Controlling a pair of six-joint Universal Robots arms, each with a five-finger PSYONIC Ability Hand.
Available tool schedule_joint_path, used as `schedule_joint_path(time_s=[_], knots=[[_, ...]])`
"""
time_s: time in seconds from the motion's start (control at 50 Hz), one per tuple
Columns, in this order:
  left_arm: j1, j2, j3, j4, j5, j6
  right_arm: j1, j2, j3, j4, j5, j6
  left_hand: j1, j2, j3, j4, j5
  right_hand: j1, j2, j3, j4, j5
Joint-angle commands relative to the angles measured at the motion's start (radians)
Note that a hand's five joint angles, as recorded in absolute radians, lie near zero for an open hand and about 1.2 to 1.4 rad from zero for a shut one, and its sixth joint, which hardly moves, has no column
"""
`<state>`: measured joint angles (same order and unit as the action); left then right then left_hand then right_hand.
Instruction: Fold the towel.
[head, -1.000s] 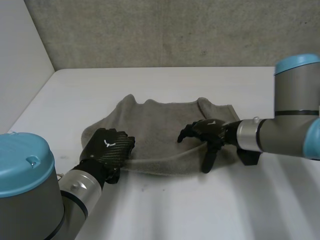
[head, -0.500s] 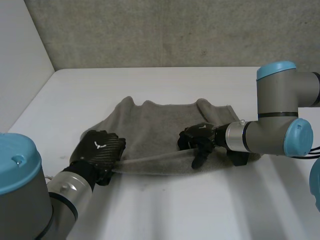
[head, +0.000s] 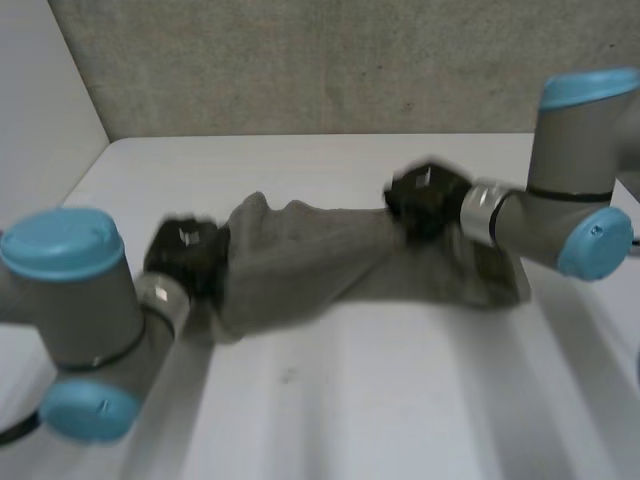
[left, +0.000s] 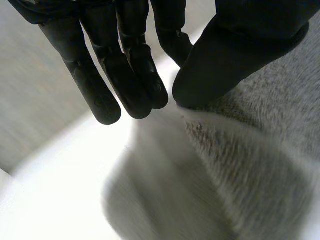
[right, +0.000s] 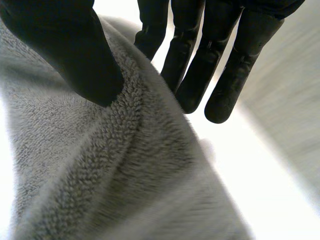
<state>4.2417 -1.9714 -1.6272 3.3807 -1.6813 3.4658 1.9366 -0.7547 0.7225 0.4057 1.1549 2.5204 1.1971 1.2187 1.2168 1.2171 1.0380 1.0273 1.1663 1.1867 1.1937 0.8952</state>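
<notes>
The grey towel (head: 310, 255) hangs stretched between my two hands above the white table (head: 400, 400); its right end (head: 490, 280) still lies on the table. My left hand (head: 185, 250) holds the towel's left end. In the left wrist view its thumb (left: 240, 55) presses the towel's edge (left: 250, 165) against straight fingers (left: 125, 75). My right hand (head: 425, 200) holds the edge further right, towards the back. Seen from the right wrist, the thumb (right: 65, 55) pinches the towel (right: 100, 165) against the fingers (right: 200, 65) behind it.
A grey wall (head: 300, 60) runs along the back of the table, and a white wall (head: 40, 120) stands on the left. Bare table lies in front of the towel and behind it.
My right hand has shut on the towel's near edge. It has lifted that edge higher, and both hands have carried the towel towards the back; the left arm has swung out to the left.
</notes>
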Motion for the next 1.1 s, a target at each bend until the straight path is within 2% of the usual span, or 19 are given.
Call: schedule_joint_path(time_s=[0.02, 0.04, 0.08, 0.18, 0.32, 0.36, 0.38, 0.42, 0.5, 0.52, 0.54, 0.56, 0.58, 0.64, 0.68, 0.7, 0.74, 0.84, 1.1], knots=[[0.067, -0.009, 0.265, 0.361, 0.002, -0.007, 0.002, -0.234, 0.163, -0.689, 0.139, 0.162, 0.199, 0.178, 0.179, 0.179, 0.184, 0.369, 0.23, 0.21, 0.203, 0.326], [0.067, -0.009, 0.265, 0.362, 0.002, -0.007, 0.002, -0.235, 0.164, -0.691, 0.14, 0.163, 0.199, 0.178, 0.179, 0.179, 0.184, 0.369, 0.23, 0.21, 0.203, 0.326], [0.069, 0.028, 0.288, 0.486, 0.012, -0.008, 0.001, -0.325, 0.288, -0.919, 0.196, 0.189, 0.199, 0.178, 0.179, 0.179, 0.184, 0.369, 0.23, 0.21, 0.203, 0.326], [0.061, 0.095, 0.235, 0.568, 0.06, -0.002, 0.002, -0.386, 0.411, -0.976, 0.194, 0.186, 0.199, 0.178, 0.179, 0.179, 0.184, 0.369, 0.23, 0.21, 0.203, 0.326], [0.067, 0.129, 0.07, 0.456, 0.114, 0.01, 0.002, -0.402, 0.526, -0.762, 0.163, 0.155, 0.199, 0.178, 0.179, 0.179, 0.184, 0.369, 0.23, 0.21, 0.203, 0.326], [0.075, 0.137, -0.04, 0.347, 0.123, 0.035, -0.001, -0.4, 0.589, -0.588, 0.151, 0.094, 0.199, 0.178, 0.179, 0.179, 0.184, 0.369, 0.23, 0.21, 0.203, 0.326], [0.075, 0.137, -0.04, 0.347, 0.123, 0.035, -0.001, -0.4, 0.589, -0.587, 0.151, 0.094, 0.199, 0.178, 0.179, 0.179, 0.184, 0.369, 0.23, 0.21, 0.203, 0.326], [0.095, 0.138, -0.146, 0.237, 0.126, 0.059, -0.001, -0.4, 0.667, -0.437, 0.144, 0.035, 0.199, 0.178, 0.179, 0.179, 0.184, 0.369, 0.23, 0.21, 0.203, 0.326], [0.098, 0.135, -0.221, 0.152, 0.126, 0.056, 0.002, -0.402, 0.738, -0.396, 0.129, 0.017, 0.199, 0.178, 0.179, 0.179, 0.184, 0.369, 0.23, 0.21, 0.203, 0.326], [0.093, 0.131, -0.243, 0.129, 0.124, 0.047, 0.004, -0.403, 0.768, -0.401, 0.123, 0.015, -0.039, -0.06, -0.059, -0.059, -0.054, 0.369, 0.23, 0.21, 0.203, 0.326], [0.093, 0.131, -0.243, 0.129, 0.124, 0.047, 0.004, -0.403, 0.768, -0.401, 0.123, 0.015, -0.041, -0.063, -0.061, -0.061, -0.057, 0.369, 0.23, 0.21, 0.203, 0.326], [0.092, 0.125, -0.255, 0.118, 0.123, 0.03, 0.004, -0.405, 0.782, -0.409, 0.117, 0.018, -0.375, -0.397, -0.395, -0.395, -0.391, 0.369, 0.23, 0.21, 0.203, 0.326], [0.09, 0.123, -0.255, 0.112, 0.121, 0.001, 0.004, -0.411, 0.785, -0.418, 0.115, 0.021, -0.524, -0.546, -0.544, -0.544, -0.54, 0.369, 0.23, 0.21, 0.203, 0.326], [0.084, 0.126, -0.25, 0.114, 0.121, -0.042, 0.007, -0.434, 0.778, -0.429, 0.114, 0.024, -0.537, -0.559, -0.557, -0.557, -0.553, 0.369, 0.23, 0.21, 0.203, 0.326], [0.076, 0.132, -0.221, 0.115, 0.121, -0.152, 0.007, -0.454, 0.773, -0.429, 0.114, 0.024, -0.686, -0.708, -0.706, -0.706, -0.701, 0.369, 0.23, 0.21, 0.203, 0.326], [0.076, 0.132, -0.221, 0.115, 0.121, -0.152, 0.007, -0.454, 0.773, -0.429, 0.114, 0.024, -0.687, -0.709, -0.707, -0.707, -0.703, 0.369, 0.23, 0.21, 0.203, 0.326], [0.055, 0.138, -0.179, 0.115, 0.121, -0.265, 0.011, -0.503, 0.759, -0.423, 0.115, 0.024, -1.023, -1.044, -1.042, -1.043, -1.038, 0.369, 0.23, 0.21, 0.203, 0.326], [0.009, 0.129, -0.105, 0.12, 0.123, -0.379, 0.048, -0.566, 0.758, -0.421, 0.117, 0.02, -0.998, -1.02, -1.018, -1.018, -1.014, 0.369, 0.23, 0.21, 0.203, 0.326], [-0.152, -0.056, 0.104, 0.164, 0.123, -0.433, 0.082, -0.793, 0.785, -0.412, 0.118, 0.021, -0.992, -1.014, -1.012, -1.012, -1.008, 0.369, 0.23, 0.21, 0.203, 0.326]])
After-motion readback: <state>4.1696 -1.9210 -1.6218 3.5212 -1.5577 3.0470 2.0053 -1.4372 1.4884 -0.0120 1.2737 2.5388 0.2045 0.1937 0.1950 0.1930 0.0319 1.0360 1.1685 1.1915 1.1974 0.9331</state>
